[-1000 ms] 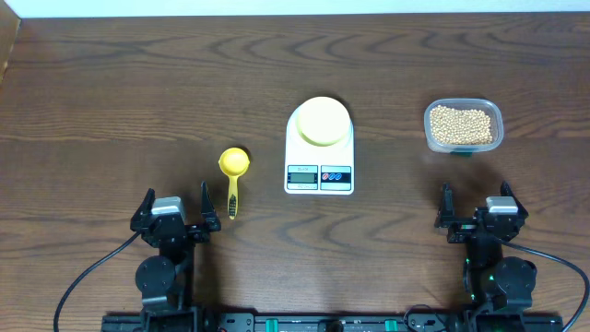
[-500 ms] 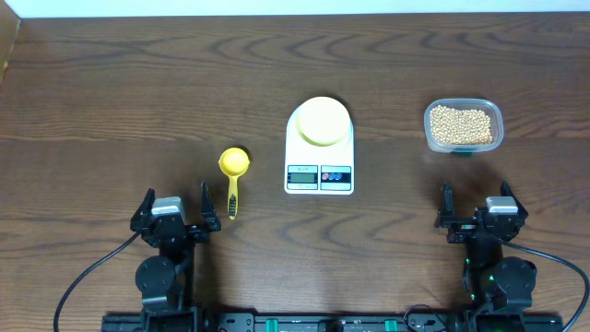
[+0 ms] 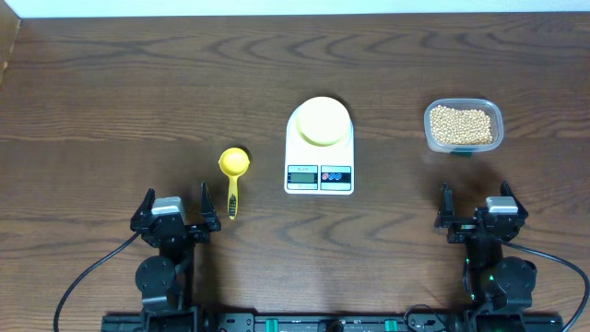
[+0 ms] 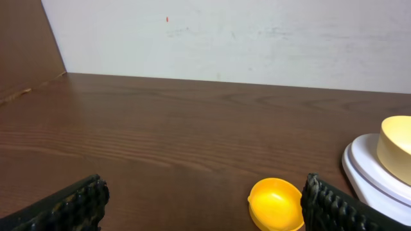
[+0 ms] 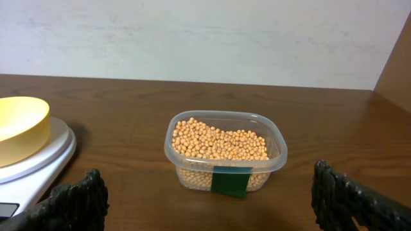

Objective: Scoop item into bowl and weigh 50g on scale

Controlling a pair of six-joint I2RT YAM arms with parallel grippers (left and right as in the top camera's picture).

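Note:
A pale yellow bowl [image 3: 320,121] [image 4: 395,140] [image 5: 20,127] stands on the white scale [image 3: 319,148] [image 4: 368,173] [image 5: 38,157] at the table's middle. Beige beans [image 3: 461,124] [image 5: 217,142] fill a clear tub [image 3: 464,125] [image 5: 226,157] at the right. My left gripper [image 3: 176,210] [image 4: 202,205] sits open near the front left edge, nothing between its fingers. My right gripper [image 3: 477,205] [image 5: 209,202] sits open near the front right edge, the tub ahead of it and apart.
A bright yellow long-handled scoop [image 3: 233,175] [image 4: 276,204] lies left of the scale, just ahead of the left gripper's right finger. A white wall runs behind the table's far edge.

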